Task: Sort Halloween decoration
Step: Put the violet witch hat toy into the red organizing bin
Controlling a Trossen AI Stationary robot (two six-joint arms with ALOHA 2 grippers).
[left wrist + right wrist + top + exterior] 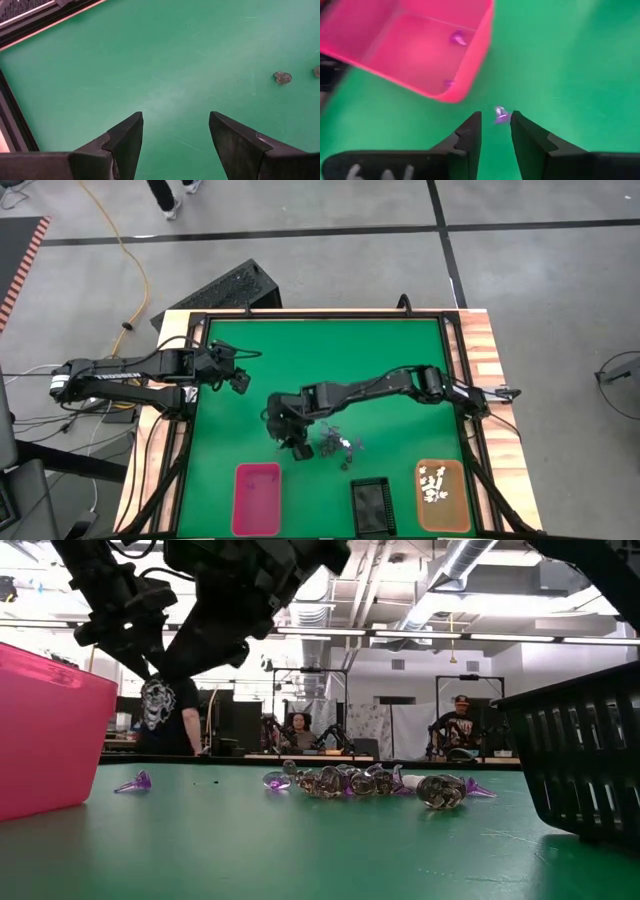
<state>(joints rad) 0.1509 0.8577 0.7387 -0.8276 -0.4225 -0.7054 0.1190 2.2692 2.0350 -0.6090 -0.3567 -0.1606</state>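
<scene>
The Halloween decoration is a pile of tiny purple and dark trinkets lying mid-table on the green mat, also seen in the low view. One purple trinket lies alone on the mat beside the pink tray. My right gripper hangs open above that trinket. In the right wrist view the trinket shows just past the gap of the gripper. Two purple trinkets lie inside the pink tray. My left gripper waits open over the mat's left part.
A black tray and an orange tray holding white trinkets stand along the near edge, right of the pink one. A black frame rims the mat. A dark trinket lies apart. People sit in the room beyond the table.
</scene>
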